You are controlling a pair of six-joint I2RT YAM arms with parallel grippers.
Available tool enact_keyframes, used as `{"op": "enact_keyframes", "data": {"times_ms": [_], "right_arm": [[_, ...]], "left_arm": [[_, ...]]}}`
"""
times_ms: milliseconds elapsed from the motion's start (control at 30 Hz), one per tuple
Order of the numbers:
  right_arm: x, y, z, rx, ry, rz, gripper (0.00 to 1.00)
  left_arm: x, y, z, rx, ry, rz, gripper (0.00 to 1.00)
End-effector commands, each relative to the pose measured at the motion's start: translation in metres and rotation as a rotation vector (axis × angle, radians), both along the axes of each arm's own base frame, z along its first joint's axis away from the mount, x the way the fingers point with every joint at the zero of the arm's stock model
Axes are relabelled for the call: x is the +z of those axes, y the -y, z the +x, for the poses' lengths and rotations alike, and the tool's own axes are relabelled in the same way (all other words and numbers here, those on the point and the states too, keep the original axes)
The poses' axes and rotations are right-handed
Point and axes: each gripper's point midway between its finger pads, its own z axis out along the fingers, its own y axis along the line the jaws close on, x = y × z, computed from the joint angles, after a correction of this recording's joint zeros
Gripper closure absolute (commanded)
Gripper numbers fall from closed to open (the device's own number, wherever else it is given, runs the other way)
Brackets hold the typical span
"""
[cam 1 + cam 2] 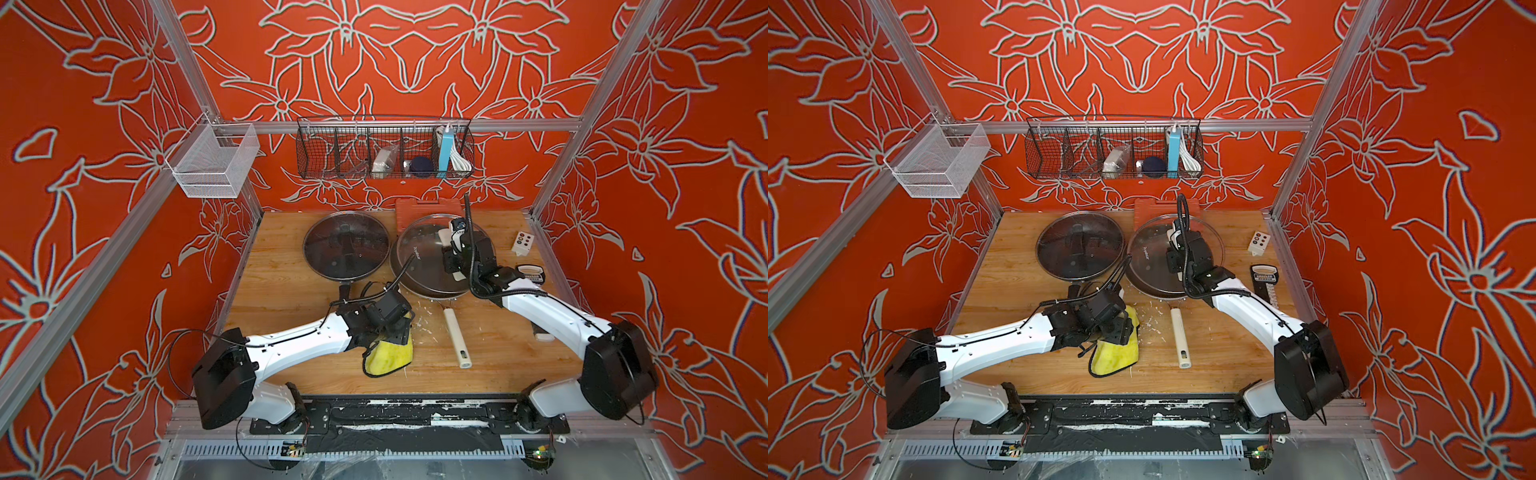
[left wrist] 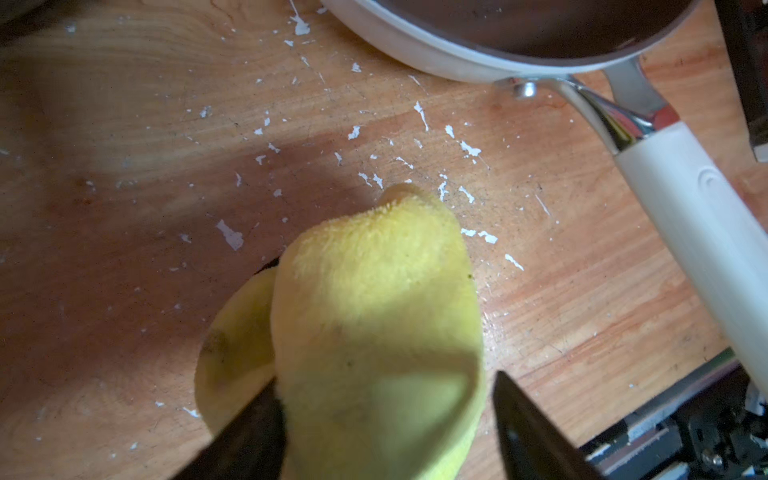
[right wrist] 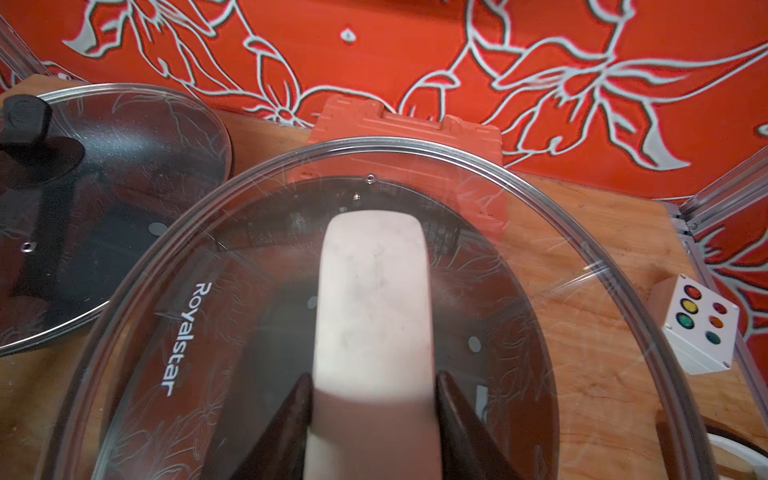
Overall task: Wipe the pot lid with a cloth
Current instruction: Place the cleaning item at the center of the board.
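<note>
The yellow cloth (image 1: 390, 357) (image 1: 1117, 353) lies crumpled on the wooden table, partly under my left gripper (image 1: 397, 334). In the left wrist view the cloth (image 2: 374, 311) bulges up between the spread jaws of the left gripper (image 2: 386, 380). One fingertip (image 2: 505, 390) stands clear of the fabric, and the other touches it. The glass pot lid (image 1: 419, 257) (image 3: 519, 249) sits tilted over a white pan (image 2: 415, 50). My right gripper (image 3: 374, 376) (image 1: 453, 241) is shut on the lid's white handle (image 3: 374, 282).
A second glass lid with a black knob (image 1: 346, 245) covers a dark pan to the left. The white pan's handle (image 1: 456, 340) points toward the front. An orange case (image 1: 428, 205), a white button box (image 1: 523, 242) and wall baskets (image 1: 384, 149) stand at the back.
</note>
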Motion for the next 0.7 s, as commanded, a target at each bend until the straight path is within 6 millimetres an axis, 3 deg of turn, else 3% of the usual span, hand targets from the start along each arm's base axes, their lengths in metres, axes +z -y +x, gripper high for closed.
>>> {"op": "enact_keyframes", "data": {"times_ms": [0,133,267,433,667], "right_arm": [[0.104,-0.010,0.025,-0.036,0.308,0.202,1.00],[0.093,-0.013,0.031,-0.040,0.298,0.203,1.00],[0.083,-0.015,0.036,-0.044,0.286,0.195,1.00],[0.077,-0.017,0.040,-0.048,0.277,0.201,1.00],[0.069,-0.021,0.043,-0.043,0.258,0.208,1.00]], "left_arm": [[-0.006,-0.023,0.007,0.038,0.005,0.159,0.05],[-0.002,-0.033,0.007,0.038,0.019,0.207,0.01],[0.012,-0.035,0.005,0.030,0.051,0.164,0.00],[0.029,-0.050,0.003,0.035,0.062,0.236,0.00],[0.053,-0.051,-0.003,0.002,0.103,0.162,0.00]]}}
